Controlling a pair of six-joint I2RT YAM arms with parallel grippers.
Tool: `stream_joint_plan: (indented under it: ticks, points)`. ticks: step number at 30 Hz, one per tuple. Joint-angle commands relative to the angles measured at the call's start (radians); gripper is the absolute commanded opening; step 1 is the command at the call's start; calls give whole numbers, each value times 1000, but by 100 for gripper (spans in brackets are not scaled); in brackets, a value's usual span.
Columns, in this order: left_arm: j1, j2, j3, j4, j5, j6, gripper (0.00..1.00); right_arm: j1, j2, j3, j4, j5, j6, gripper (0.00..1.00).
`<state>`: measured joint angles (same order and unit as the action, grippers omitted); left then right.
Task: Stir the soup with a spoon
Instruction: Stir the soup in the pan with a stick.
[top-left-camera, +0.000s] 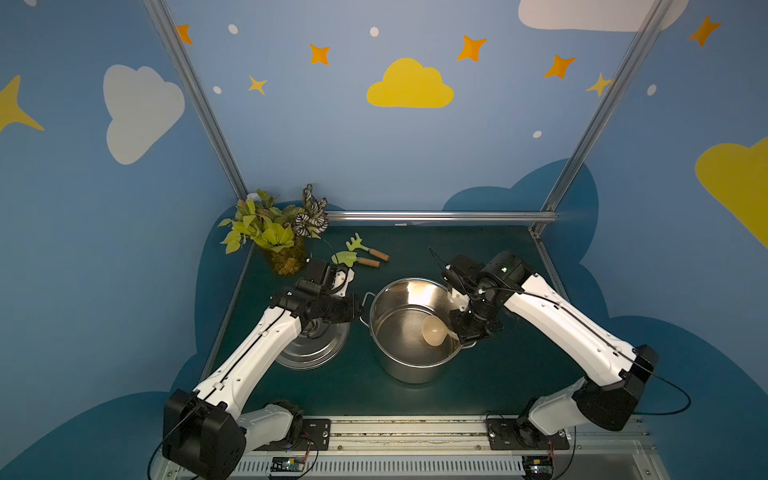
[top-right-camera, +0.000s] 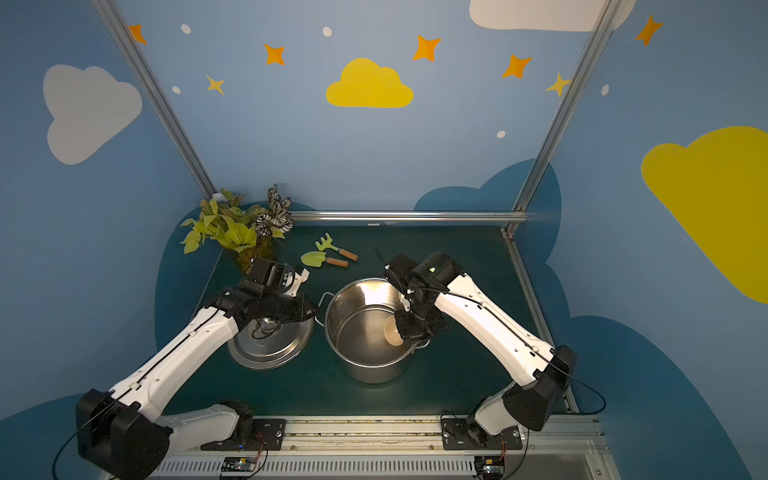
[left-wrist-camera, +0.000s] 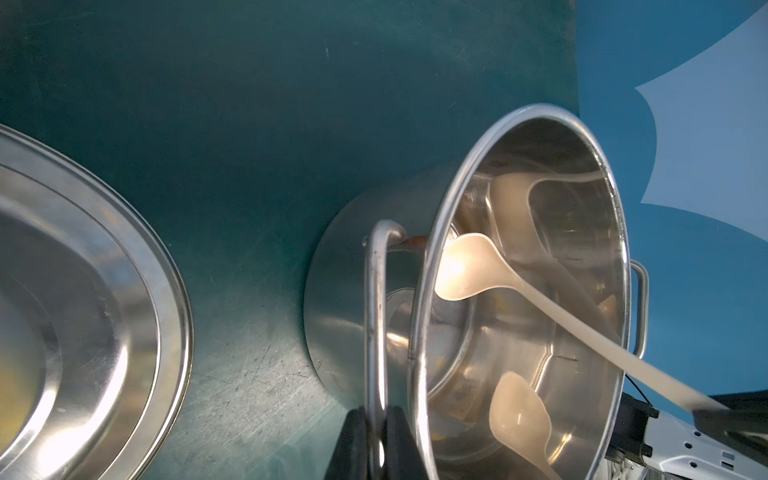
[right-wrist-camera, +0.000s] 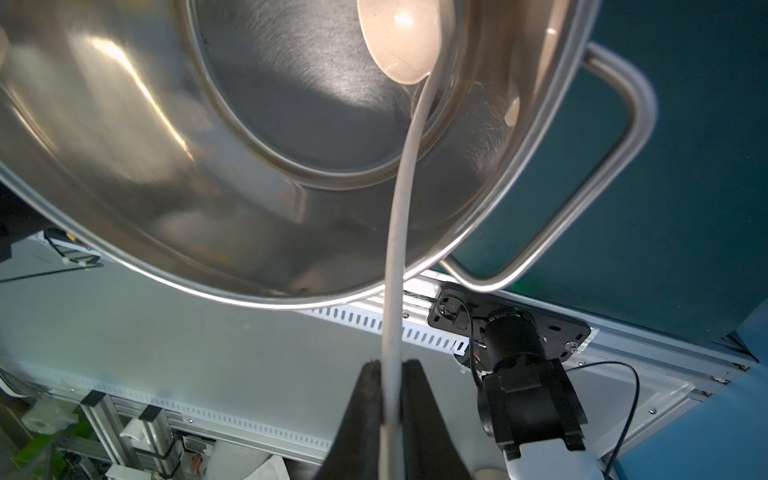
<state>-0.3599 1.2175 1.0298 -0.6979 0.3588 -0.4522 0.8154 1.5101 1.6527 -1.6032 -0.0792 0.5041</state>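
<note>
Right fingers (right-wrist-camera: 368, 399) grip the slim end of the spoon (top-left-camera: 434, 330), its bowl low inside the pot (top-right-camera: 374, 372) near frame centre in both top views, while left fingers (left-wrist-camera: 352, 444) pinch the pot's handle (left-wrist-camera: 376, 311); a wide sweep could lever the shaft against the rim and twist it loose.

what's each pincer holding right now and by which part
The right pincer grips the spoon by its handle, far from the bowl; the left pincer grips the pot by its side handle.
</note>
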Motion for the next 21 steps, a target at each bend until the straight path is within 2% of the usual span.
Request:
stream_joint_plan:
  ticks: [1, 11, 16, 21]
  points:
    - [-2, 12, -4, 2, -9, 16, 2, -27, 40, 60, -195, 12, -51, 0]
    - [-2, 10, -7, 4, -8, 16, 2, -4, 245, 311, -195, -23, -81, 0]
    - [-1, 8, -8, 6, -5, 16, 2, 43, 322, 422, -201, -49, -81, 0]
    - [-1, 11, -9, 9, -3, 16, 2, 120, 350, 461, -200, -69, -78, 0]
